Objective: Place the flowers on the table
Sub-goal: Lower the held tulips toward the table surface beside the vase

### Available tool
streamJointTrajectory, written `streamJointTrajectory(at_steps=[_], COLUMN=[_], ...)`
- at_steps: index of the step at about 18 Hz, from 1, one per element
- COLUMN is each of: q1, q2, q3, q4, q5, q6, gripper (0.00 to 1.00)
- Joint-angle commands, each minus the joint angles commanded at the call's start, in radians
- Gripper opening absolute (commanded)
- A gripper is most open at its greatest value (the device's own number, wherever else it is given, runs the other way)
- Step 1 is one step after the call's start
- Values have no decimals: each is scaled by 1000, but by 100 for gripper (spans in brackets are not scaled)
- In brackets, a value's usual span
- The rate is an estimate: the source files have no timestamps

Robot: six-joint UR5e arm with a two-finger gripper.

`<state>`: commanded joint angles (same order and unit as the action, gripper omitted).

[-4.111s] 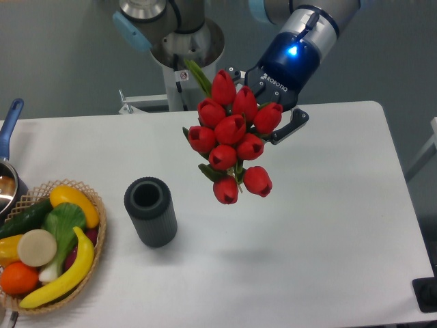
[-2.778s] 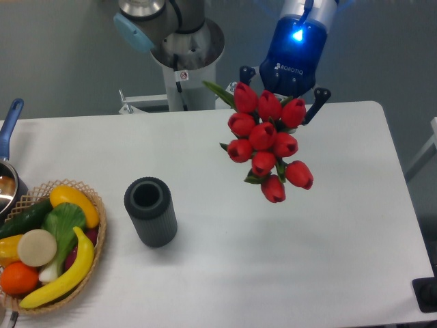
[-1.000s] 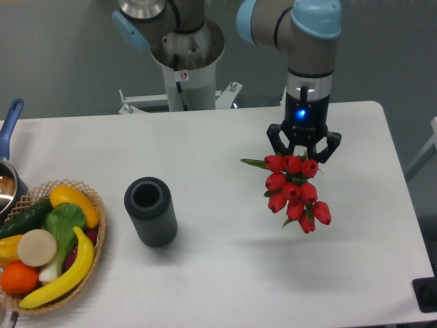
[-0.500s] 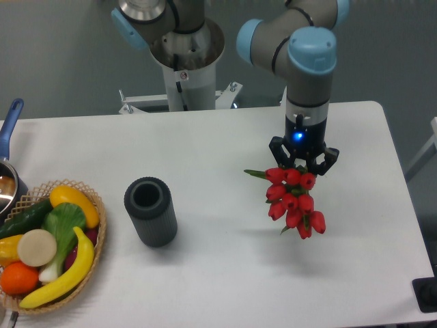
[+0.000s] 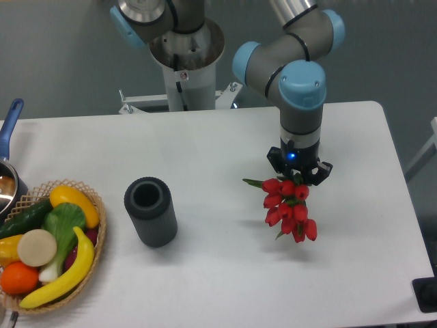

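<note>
The flowers (image 5: 289, 207), a bunch of red tulip buds with green leaves, hang low over the right part of the white table (image 5: 225, 273). My gripper (image 5: 298, 175) points straight down and is shut on their stem end, which is hidden under the buds. The buds point toward the front edge. A faint shadow lies on the table under the bunch. I cannot tell whether the buds touch the surface.
A dark grey ribbed vase (image 5: 150, 210) stands upright left of centre. A wicker basket (image 5: 48, 249) of fruit and vegetables sits at the front left corner. A pot with a blue handle (image 5: 8, 154) is at the left edge. The robot base (image 5: 186, 51) is behind the table.
The gripper has lowered steadily with the flowers and moved from above the table's middle to the right part. The bunch now hangs much closer to the tabletop.
</note>
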<state>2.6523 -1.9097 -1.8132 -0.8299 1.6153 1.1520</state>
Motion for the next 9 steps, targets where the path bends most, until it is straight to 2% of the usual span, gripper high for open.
streamJointTrajectory(at_steps=[6,7,8,9], q1=[-23,-23,-23,-23], q2=[-41,-43,-43,-43], q3=[0,0,-2,-5], q4=[-3,-3,-3,5], q5=[-6,-8,-8,-12], q6=[-3,-3,-3,-8], gripper=[42,46,54,71])
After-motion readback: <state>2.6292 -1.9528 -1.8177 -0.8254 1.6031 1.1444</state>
